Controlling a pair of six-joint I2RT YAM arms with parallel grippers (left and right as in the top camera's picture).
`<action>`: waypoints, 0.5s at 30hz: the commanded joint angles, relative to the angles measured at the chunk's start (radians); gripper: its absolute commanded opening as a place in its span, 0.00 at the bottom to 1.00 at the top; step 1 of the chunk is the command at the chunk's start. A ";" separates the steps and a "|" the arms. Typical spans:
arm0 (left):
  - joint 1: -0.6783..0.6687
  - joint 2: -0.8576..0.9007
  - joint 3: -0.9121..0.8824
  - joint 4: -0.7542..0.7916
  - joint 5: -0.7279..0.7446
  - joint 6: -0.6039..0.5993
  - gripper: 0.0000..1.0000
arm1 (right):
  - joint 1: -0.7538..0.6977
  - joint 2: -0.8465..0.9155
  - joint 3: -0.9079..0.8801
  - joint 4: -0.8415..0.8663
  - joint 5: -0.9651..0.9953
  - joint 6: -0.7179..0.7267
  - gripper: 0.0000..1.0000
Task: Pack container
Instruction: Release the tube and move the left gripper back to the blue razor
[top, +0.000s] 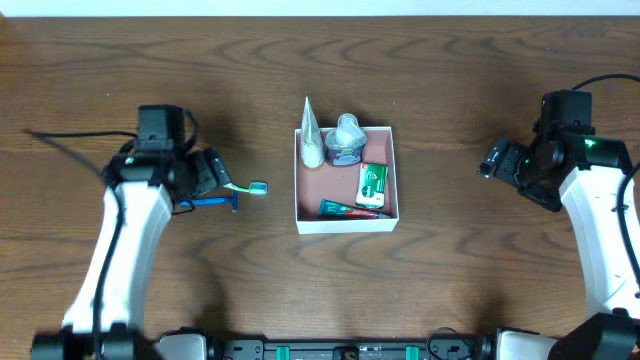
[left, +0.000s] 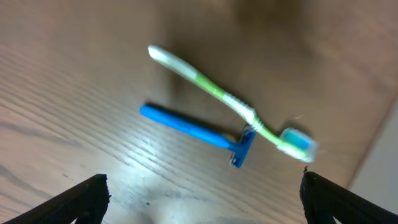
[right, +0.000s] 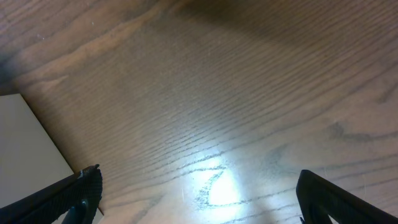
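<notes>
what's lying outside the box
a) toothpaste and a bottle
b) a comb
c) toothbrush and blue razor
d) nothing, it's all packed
c: the toothbrush and razor lie side by side to the left of the box, outside its walls.

Bench (top: 450, 280): brown wood grain.
Container (top: 346, 226): at the bench's middle, its white walls square to the edges.
Toothbrush (left: 230, 102): green and white, left of Container, head toward it.
Razor (left: 186, 126): blue, on the near-edge side of Toothbrush, its head under Toothbrush's neck.
</notes>
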 joint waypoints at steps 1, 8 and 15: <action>0.006 0.080 -0.013 -0.004 0.047 -0.068 0.98 | -0.005 -0.014 0.003 -0.001 0.000 -0.006 0.99; 0.006 0.130 -0.013 0.016 0.055 -0.227 0.98 | -0.005 -0.014 0.003 -0.001 0.000 -0.006 0.99; 0.006 0.131 -0.016 0.034 0.055 -0.517 0.98 | -0.005 -0.014 0.003 -0.001 0.000 -0.006 0.99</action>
